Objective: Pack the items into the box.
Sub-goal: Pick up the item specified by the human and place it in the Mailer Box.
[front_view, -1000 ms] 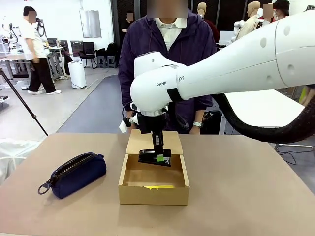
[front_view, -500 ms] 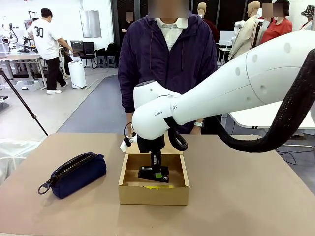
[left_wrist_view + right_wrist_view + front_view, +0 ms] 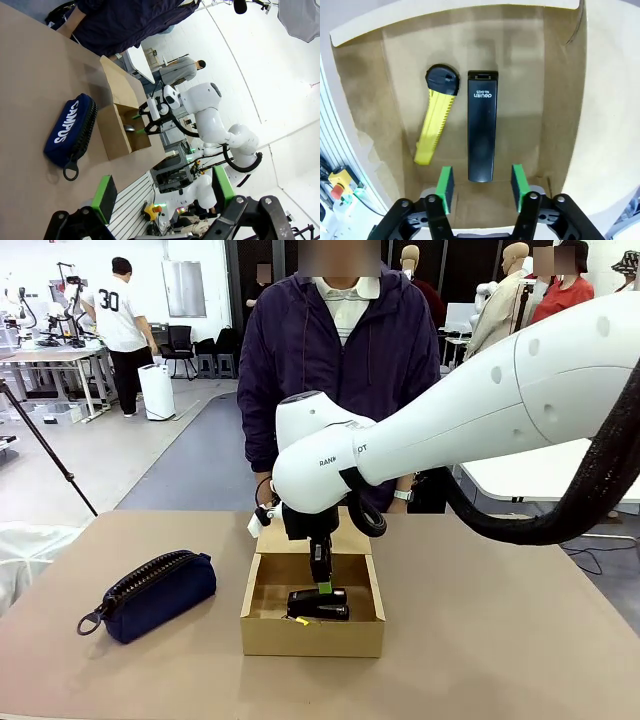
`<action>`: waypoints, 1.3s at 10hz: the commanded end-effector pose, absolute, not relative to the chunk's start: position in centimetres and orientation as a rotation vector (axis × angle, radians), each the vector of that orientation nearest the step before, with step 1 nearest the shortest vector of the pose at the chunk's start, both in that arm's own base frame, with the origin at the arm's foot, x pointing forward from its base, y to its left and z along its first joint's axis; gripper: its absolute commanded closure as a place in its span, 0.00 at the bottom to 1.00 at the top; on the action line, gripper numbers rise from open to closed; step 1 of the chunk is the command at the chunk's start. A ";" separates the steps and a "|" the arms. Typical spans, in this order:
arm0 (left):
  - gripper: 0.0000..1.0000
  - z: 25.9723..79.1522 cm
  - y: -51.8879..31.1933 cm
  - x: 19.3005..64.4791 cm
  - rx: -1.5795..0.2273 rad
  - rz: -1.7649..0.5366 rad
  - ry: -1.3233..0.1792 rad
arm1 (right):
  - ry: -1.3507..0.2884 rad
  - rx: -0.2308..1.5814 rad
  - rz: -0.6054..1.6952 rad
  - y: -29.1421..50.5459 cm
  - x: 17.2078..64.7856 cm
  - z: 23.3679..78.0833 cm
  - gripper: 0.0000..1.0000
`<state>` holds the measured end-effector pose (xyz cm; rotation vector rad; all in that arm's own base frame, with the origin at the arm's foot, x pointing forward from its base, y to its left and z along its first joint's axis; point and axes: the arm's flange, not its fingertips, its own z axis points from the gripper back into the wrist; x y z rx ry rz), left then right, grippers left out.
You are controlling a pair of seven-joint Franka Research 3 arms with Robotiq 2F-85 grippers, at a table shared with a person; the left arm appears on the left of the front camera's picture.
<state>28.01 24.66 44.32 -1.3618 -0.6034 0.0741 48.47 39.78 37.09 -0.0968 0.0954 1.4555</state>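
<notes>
My right end effector hangs wide open over the stapler lying in the box (rigid, probably fairly heavy), best pinched across its narrow flanks mid-length.

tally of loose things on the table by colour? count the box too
Yellow: 1, the pen-like tool, in the box
Black: 1, the stapler, in the box
Tan: 1, the box
Navy: 1, the zipped pouch, beside the box
Total: 4
</notes>
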 end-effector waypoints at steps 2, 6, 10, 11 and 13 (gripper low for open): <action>0.00 44.4 24.7 27.8 -1.369 0.066 -0.607 | 0.075 -0.113 1.424 38.6 48.7 37.4 0.00; 0.00 44.4 24.7 27.8 -1.369 0.066 -0.607 | 0.081 0.058 1.318 35.2 48.6 40.9 0.00; 0.00 44.4 24.7 27.8 -1.369 0.066 -0.607 | -0.042 0.514 0.730 19.9 44.7 51.8 0.00; 0.00 44.4 24.7 27.8 -1.369 0.066 -0.607 | -0.141 0.727 0.598 15.3 43.7 52.9 0.00; 0.00 44.4 24.7 27.8 -1.369 0.066 -0.607 | -0.284 1.194 0.315 6.1 41.0 52.2 0.00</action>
